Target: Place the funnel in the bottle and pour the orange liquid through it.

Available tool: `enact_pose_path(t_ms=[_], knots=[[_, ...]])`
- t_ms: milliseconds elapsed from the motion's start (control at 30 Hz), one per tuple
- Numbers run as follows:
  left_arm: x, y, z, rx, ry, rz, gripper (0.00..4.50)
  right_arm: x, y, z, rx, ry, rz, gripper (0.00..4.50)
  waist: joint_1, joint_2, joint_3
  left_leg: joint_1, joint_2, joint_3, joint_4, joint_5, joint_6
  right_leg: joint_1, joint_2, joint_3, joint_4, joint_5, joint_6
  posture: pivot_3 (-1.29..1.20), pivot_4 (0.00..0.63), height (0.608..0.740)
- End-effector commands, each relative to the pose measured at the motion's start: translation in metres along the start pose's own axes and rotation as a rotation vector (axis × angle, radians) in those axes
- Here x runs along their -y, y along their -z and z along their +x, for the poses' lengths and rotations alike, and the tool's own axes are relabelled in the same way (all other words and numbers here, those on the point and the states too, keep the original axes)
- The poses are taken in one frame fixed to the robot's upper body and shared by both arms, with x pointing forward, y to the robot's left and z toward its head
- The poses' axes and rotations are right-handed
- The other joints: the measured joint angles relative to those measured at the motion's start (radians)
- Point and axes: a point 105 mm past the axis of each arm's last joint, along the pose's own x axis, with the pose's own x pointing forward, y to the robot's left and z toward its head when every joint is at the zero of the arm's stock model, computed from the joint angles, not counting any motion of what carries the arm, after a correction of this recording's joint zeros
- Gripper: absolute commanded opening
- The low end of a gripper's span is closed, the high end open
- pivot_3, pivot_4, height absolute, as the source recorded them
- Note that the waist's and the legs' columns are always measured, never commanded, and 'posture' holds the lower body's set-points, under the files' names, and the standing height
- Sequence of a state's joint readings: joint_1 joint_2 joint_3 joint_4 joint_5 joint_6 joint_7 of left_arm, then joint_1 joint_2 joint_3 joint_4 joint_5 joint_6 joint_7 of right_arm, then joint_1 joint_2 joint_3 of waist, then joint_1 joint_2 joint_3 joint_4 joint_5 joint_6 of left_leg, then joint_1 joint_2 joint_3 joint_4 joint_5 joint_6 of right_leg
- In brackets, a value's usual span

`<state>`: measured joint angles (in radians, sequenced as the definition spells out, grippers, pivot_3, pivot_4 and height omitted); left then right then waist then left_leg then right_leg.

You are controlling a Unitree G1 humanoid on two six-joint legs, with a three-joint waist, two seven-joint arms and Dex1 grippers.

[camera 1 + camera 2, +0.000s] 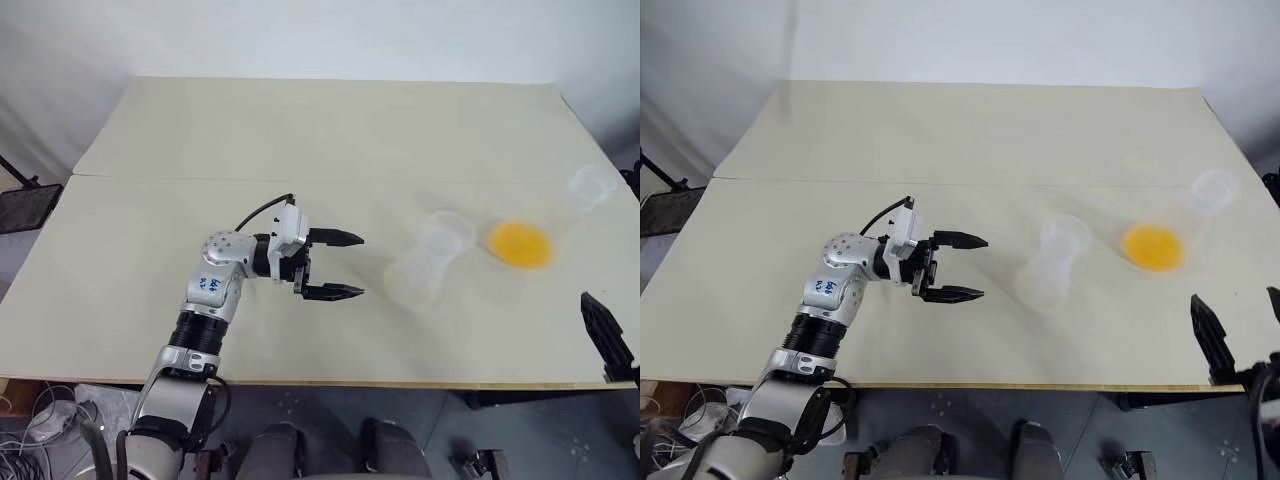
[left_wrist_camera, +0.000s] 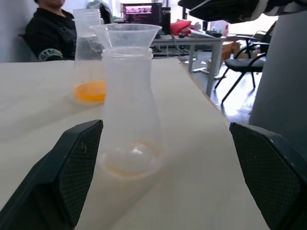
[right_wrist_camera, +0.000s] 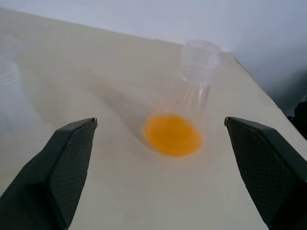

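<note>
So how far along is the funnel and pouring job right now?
Done: the funnel already sits in the bottle mouth. In hand: nothing; the left gripper is open beside the bottle, the right gripper open facing the flask. Left: the orange liquid is unpoured in its clear flask.

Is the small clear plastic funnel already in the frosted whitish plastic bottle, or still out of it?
In. The clear plastic funnel sits in the mouth of the upright frosted whitish bottle, its rim above the neck.

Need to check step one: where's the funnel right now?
The funnel sits in the bottle's mouth, right of table centre, between the open left gripper and the orange liquid.
</note>
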<state>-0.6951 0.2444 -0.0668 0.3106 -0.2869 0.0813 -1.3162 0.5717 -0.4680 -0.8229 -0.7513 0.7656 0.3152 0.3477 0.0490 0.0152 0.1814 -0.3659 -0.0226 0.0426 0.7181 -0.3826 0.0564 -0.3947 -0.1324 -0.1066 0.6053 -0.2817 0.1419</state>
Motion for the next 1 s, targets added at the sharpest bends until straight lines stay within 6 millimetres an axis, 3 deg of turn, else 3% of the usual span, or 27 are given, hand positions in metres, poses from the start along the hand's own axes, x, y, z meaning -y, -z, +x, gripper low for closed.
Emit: enact_pose_path(t_ms=[33, 300, 1000], knots=[[0.006, -0.007, -0.007, 0.011, -0.034, 0.025, 4.49, 0.017, 0.008, 0.029, 0.007, 0.033, 0.033, 4.5, -0.008, 0.0, 0.0, 0.0, 0.0, 0.0, 0.0, 0.0, 0.0, 0.0, 0.0, 0.0, 0.0, 0.0, 0.0, 0.0, 0.15, 0.74], [0.014, -0.009, -0.016, 0.002, -0.094, 0.014, 4.49, 0.026, 0.007, 0.065, 0.028, 0.023, 0.068, 4.5, -0.005, 0.002, -0.001, 0.0, 0.0, -0.002, 0.0, 0.0, 0.0, 0.0, 0.0, -0.001, 0.001, 0.0, 0.0, 0.0, 0.15, 0.74], [0.019, -0.012, -0.023, -0.018, -0.105, 0.008, 4.49, 0.056, 0.007, 0.134, 0.093, 0.07, 0.111, 4.5, -0.026, 0.003, -0.001, -0.001, 0.0, -0.002, 0.0, 0.0, 0.0, 0.0, 0.0, -0.002, 0.0, 0.0, 0.0, 0.0, 0.15, 0.74]])
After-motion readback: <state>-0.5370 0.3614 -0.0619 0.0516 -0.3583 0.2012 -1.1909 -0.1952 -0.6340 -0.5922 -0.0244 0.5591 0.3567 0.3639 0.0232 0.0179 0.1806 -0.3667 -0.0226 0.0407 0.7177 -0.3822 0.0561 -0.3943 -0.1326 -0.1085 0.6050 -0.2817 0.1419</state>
